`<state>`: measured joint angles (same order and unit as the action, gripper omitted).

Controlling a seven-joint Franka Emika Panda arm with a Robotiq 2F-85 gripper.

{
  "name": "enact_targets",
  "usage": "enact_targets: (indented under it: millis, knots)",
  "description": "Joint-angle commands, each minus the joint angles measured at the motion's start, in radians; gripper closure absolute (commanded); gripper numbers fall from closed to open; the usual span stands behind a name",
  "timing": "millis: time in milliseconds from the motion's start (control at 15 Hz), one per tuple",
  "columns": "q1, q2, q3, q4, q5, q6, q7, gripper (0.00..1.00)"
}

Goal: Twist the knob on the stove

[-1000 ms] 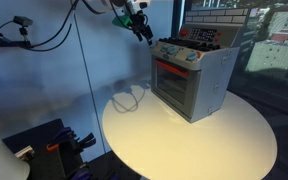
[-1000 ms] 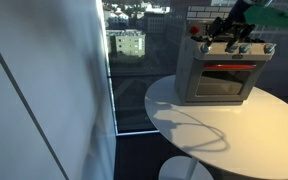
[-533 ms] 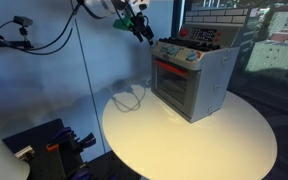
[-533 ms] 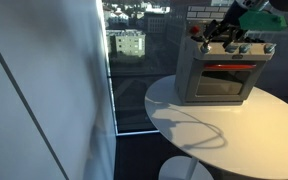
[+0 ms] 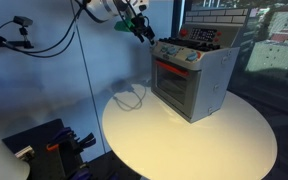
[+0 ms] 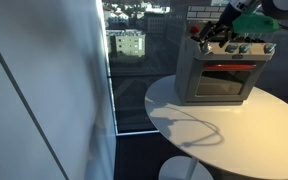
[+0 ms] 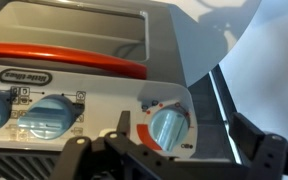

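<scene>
Gleaming round table (image 5: 184,140) under stove (image 5: 194,80), window (image 6: 129,70) beside.

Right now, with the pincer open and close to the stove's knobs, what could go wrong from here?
1. The stove looks unfastened on the round table. A push or twist from the pincer might slide or turn the whole toy instead of the knob.
2. In the wrist view the end knob is small and round, with a neighbouring knob beside it. A sideways drift could catch the wrong one, or the fingers could slip off.
</scene>
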<state>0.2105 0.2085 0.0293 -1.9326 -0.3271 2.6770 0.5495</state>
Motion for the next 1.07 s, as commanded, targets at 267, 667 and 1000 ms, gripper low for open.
enact_targets:
  millis: [267, 667, 1000]
  knots:
    - [0.038, 0.054, -0.033, 0.070, -0.023, 0.006, 0.035, 0.04]
    - [0.049, 0.064, -0.046, 0.083, -0.018, 0.007, 0.037, 0.49]
    - [0.052, 0.057, -0.056, 0.078, -0.023, 0.012, 0.056, 0.62]
